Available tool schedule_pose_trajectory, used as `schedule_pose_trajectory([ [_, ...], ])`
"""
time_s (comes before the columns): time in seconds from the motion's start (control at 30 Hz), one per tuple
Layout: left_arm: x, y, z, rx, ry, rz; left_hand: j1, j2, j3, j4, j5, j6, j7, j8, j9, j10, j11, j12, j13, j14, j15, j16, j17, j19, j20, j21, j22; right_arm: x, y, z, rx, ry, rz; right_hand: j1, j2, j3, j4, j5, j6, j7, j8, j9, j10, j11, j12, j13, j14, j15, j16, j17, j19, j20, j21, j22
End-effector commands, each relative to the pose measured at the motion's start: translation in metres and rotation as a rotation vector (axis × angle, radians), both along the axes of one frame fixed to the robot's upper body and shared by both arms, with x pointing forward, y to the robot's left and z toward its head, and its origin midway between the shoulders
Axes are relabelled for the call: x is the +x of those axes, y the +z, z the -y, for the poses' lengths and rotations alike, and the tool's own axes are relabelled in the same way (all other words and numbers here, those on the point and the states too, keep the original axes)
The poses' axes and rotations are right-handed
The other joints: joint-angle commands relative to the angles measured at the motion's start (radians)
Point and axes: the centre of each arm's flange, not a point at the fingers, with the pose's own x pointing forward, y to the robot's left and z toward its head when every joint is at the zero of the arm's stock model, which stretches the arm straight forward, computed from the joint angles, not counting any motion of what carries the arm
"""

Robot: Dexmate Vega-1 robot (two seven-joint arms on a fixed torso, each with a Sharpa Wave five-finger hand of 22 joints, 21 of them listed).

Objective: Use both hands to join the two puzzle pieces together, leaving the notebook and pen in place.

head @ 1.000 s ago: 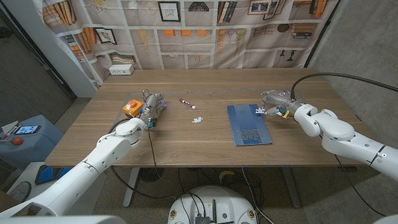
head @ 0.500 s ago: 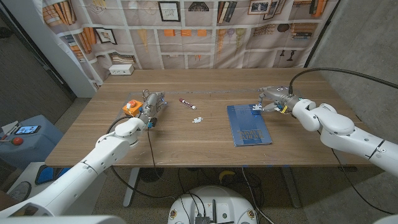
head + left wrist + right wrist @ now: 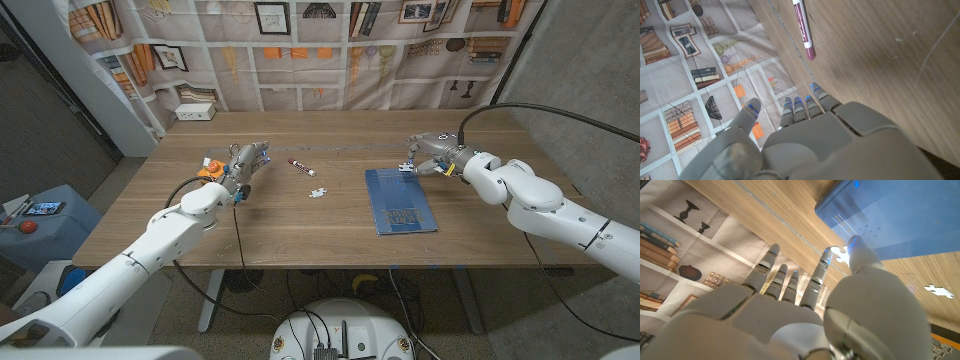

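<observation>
One white puzzle piece (image 3: 317,192) lies on the wooden table between the pen (image 3: 302,166) and the blue notebook (image 3: 400,200). It also shows as the loose puzzle piece (image 3: 938,290) in the right wrist view. My right hand (image 3: 432,157) hovers by the notebook's far right corner and pinches the second white piece (image 3: 406,166) between thumb and a finger. That pinched piece (image 3: 840,256) hangs just off the notebook (image 3: 900,220). My left hand (image 3: 242,160) is left of the pen (image 3: 803,27), fingers stretched out, holding nothing.
A small white box (image 3: 195,112) stands at the table's far left edge, in front of the printed bookshelf backdrop. Bare wood lies around the loose piece and along the table's near edge (image 3: 300,262).
My right hand has carried its puzzle piece leftward and a little farther back, from over the notebook to its far corner. My left hand has edged slightly toward the far side.
</observation>
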Motion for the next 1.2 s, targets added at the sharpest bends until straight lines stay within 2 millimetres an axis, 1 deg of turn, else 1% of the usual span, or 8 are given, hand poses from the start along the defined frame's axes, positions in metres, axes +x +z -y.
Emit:
schedule_pose_trajectory([
  [0.03, -0.008, 0.014, 0.003, 0.183, 0.002, 0.035, 0.015, 0.06, 0.004, -0.015, 0.0, 0.018, -0.003, 0.005, 0.002, 0.016, -0.002, 0.004, 0.003, 0.011, -0.005, 0.007, 0.002, 0.014, -0.003, 0.005, 0.001, -0.007, 0.015, -0.021, 0.001, 0.017, 0.031, 0.003, 0.012, 0.001, 0.001, 0.006, 0.007, 0.003, 0.005, 0.002, 0.007, -0.002, -0.001, 0.003, -0.001, -0.005, 0.003, 0.004, -0.002, 0.001, -0.001, 0.005],
  [0.3, -0.018, 0.016, 0.003, 0.271, 0.011, 0.077, 0.026, 0.062, 0.008, -0.029, 0.0, 0.033, -0.009, 0.005, 0.002, 0.031, -0.007, 0.005, 0.003, 0.021, -0.01, 0.006, 0.003, 0.02, -0.003, 0.004, 0.001, -0.009, 0.018, -0.029, -0.002, 0.006, 0.042, 0.004, 0.012, 0.0, 0.002, 0.006, 0.007, 0.003, 0.005, 0.002, 0.008, -0.003, -0.001, 0.003, -0.002, -0.005, 0.003, 0.005, -0.002, 0.002, -0.001, 0.005],
  [0.53, -0.027, 0.016, -0.001, 0.349, 0.044, 0.138, 0.03, 0.068, 0.009, -0.032, -0.001, 0.045, -0.014, 0.005, 0.002, 0.044, -0.008, 0.007, 0.003, 0.029, -0.018, 0.007, 0.004, 0.026, -0.006, 0.004, 0.001, -0.008, 0.019, -0.036, -0.006, -0.005, 0.033, 0.004, 0.012, 0.0, 0.002, 0.006, 0.008, 0.003, 0.005, 0.002, 0.008, -0.002, -0.003, 0.003, -0.002, -0.004, 0.003, 0.006, -0.003, 0.002, -0.002, 0.005],
  [0.7, -0.033, 0.016, -0.002, 0.407, 0.058, 0.183, 0.036, 0.071, 0.009, -0.038, -0.002, 0.077, -0.022, 0.01, 0.003, 0.068, -0.019, 0.01, 0.003, 0.05, -0.026, 0.011, 0.005, 0.048, -0.005, 0.008, 0.001, -0.007, 0.02, -0.04, -0.012, -0.011, 0.04, 0.005, 0.013, 0.0, 0.002, 0.006, 0.008, 0.003, 0.005, 0.002, 0.009, -0.004, -0.003, 0.003, -0.002, -0.005, 0.003, 0.006, -0.005, 0.004, -0.003, 0.005],
  [0.77, -0.035, 0.016, -0.002, 0.428, 0.062, 0.193, 0.037, 0.072, 0.008, -0.039, -0.002, 0.089, -0.034, 0.012, 0.003, 0.076, -0.019, 0.011, 0.003, 0.058, -0.026, 0.013, 0.006, 0.053, -0.005, 0.009, 0.001, -0.007, 0.02, -0.041, -0.011, -0.014, 0.043, 0.006, 0.014, -0.001, 0.002, 0.006, 0.008, 0.003, 0.005, 0.001, 0.009, -0.004, -0.004, 0.003, -0.002, -0.005, 0.003, 0.006, -0.005, 0.004, -0.003, 0.005],
  [0.87, -0.038, 0.015, 0.0, 0.479, 0.071, 0.213, 0.037, 0.072, 0.006, -0.038, -0.002, 0.09, -0.038, 0.01, 0.003, 0.079, -0.022, 0.01, 0.003, 0.059, -0.027, 0.012, 0.006, 0.057, -0.007, 0.009, 0.001, -0.007, 0.02, -0.044, -0.009, -0.018, 0.045, 0.006, 0.013, -0.001, 0.003, 0.006, 0.007, 0.003, 0.004, 0.001, 0.01, -0.005, -0.004, 0.003, -0.002, -0.005, 0.003, 0.007, -0.005, 0.004, -0.003, 0.005],
  [0.93, -0.04, 0.014, 0.002, 0.526, 0.08, 0.227, 0.035, 0.071, 0.004, -0.036, -0.003, 0.09, -0.04, 0.009, 0.003, 0.079, -0.022, 0.01, 0.003, 0.058, -0.028, 0.012, 0.008, 0.057, -0.009, 0.009, 0.001, -0.007, 0.02, -0.045, -0.013, -0.021, 0.044, 0.006, 0.013, -0.001, 0.003, 0.006, 0.007, 0.003, 0.004, 0.001, 0.01, -0.005, -0.004, 0.003, -0.002, -0.004, 0.003, 0.007, -0.005, 0.004, -0.003, 0.005],
  [1.2, -0.048, 0.011, 0.004, 0.688, 0.115, 0.283, 0.008, 0.068, -0.004, -0.007, -0.003, 0.072, -0.063, -0.005, 0.003, 0.069, -0.035, 0.0, 0.003, 0.052, -0.041, 0.01, 0.015, 0.055, -0.026, 0.003, 0.001, -0.007, 0.021, -0.05, -0.021, -0.03, 0.038, 0.006, 0.014, -0.002, 0.003, 0.005, 0.007, 0.003, 0.004, 0.001, 0.011, -0.005, -0.005, 0.003, -0.002, -0.004, 0.003, 0.008, -0.006, 0.004, -0.003, 0.005],
])
